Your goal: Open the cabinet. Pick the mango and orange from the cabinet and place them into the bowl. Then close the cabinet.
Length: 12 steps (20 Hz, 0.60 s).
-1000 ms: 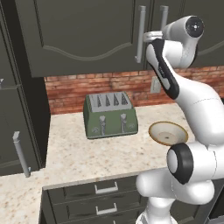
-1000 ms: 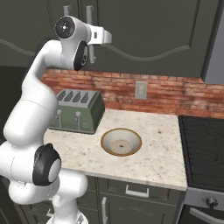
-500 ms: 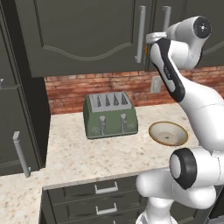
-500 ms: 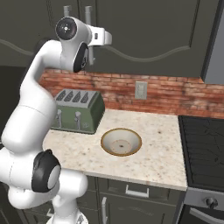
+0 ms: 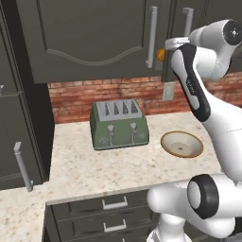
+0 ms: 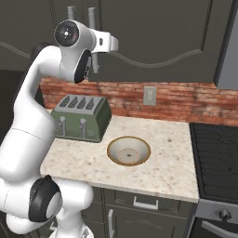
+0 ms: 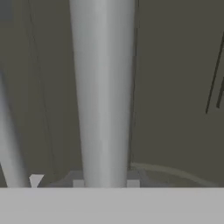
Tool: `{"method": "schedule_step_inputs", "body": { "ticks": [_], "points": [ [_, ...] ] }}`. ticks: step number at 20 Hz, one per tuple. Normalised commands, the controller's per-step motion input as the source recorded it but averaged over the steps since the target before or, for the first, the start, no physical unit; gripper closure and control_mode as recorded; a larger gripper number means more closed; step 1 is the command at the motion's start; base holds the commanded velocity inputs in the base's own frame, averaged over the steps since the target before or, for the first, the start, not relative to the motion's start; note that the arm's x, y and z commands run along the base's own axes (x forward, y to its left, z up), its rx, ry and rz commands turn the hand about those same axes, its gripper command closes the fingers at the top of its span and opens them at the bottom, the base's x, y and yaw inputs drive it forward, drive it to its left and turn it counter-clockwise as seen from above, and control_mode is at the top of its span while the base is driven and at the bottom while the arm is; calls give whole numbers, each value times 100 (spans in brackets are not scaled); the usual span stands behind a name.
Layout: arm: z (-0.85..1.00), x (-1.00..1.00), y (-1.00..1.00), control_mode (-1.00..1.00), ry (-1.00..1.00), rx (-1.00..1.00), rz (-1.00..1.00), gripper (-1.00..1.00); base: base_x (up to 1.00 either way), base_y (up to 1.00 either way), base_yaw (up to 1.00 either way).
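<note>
Far left in the left base view: tall dark cabinet [image 5: 19, 118] with one silver handle, standing at the worktop's [image 5: 80, 165] left end. Green four-slot toaster [image 5: 119, 124] sits toward the back of the worktop, against the brick backsplash [image 5: 85, 94]. Right of it, apart from it, the bowl [image 5: 182, 144] rests upright near the middle of the worktop, cream inside, tan rim, nothing in it.

Above: the cabinet [image 5: 94, 38], both doors nearly shut. At the seam between the doors a small patch of the orange [image 5: 160, 55] shows through a narrow gap, so the right door stands slightly ajar. Mango cannot be made out.

The gripper [image 7: 105, 183] is clamped on the right door's bar handle [image 7: 103, 92]; hand view shows the silver bar running straight up between the fingertips.

Farther right, an outlet plate [image 6: 149, 95] on the brick, then the stove [image 6: 216, 158] at the worktop's right end.
</note>
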Motion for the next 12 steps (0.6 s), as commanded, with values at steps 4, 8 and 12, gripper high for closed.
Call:
{"method": "schedule_step_inputs", "body": {
  "ticks": [4,8,12],
  "points": [
    [0,-74,-9,-100,0,0,0,100,0,0,0],
    [0,-70,0,-100,0,0,-2,100,0,0,0],
    [0,-66,0,-100,0,0,-2,100,0,0,0]
  ]
}}
